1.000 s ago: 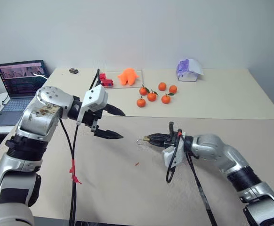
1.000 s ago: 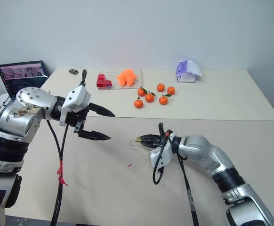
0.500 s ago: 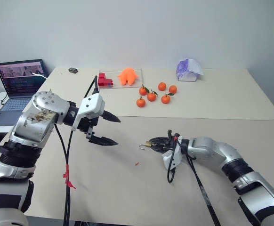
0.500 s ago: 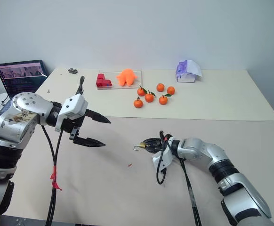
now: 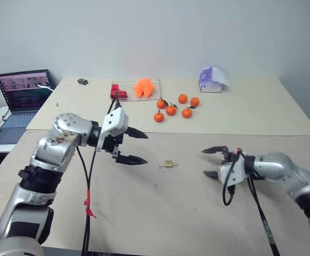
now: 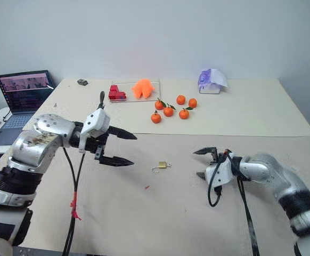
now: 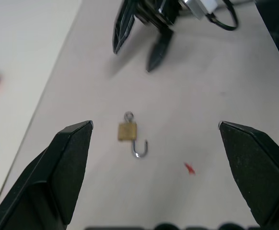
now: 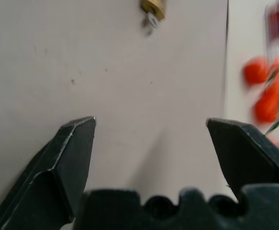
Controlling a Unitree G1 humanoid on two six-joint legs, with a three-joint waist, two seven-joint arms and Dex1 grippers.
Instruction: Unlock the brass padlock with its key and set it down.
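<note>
The brass padlock [image 5: 169, 164] lies free on the beige table between my two grippers. Its silvery shackle [image 7: 140, 148] stands swung out as an open hook. A tiny silvery key [image 7: 128, 115] sticks from the body's other end. My left gripper [image 5: 145, 148] hovers open just left of the lock, pointing at it. To the lock's right, well clear of it, my right gripper [image 5: 204, 162] is open and holds nothing. The right wrist view shows the padlock [image 8: 153, 5] far ahead of the spread fingers.
Several oranges [image 5: 171, 109] lie behind the lock. A red block [image 5: 117, 91], an orange toy [image 5: 144, 86] and a purple-white object [image 5: 212, 79] sit at the back. A laptop [image 5: 23, 98] stands far left. Cables hang from both wrists.
My right gripper opened, let go of the padlock and drew back to the right. The padlock now rests on the table. My left gripper shifted slightly down and toward it.
</note>
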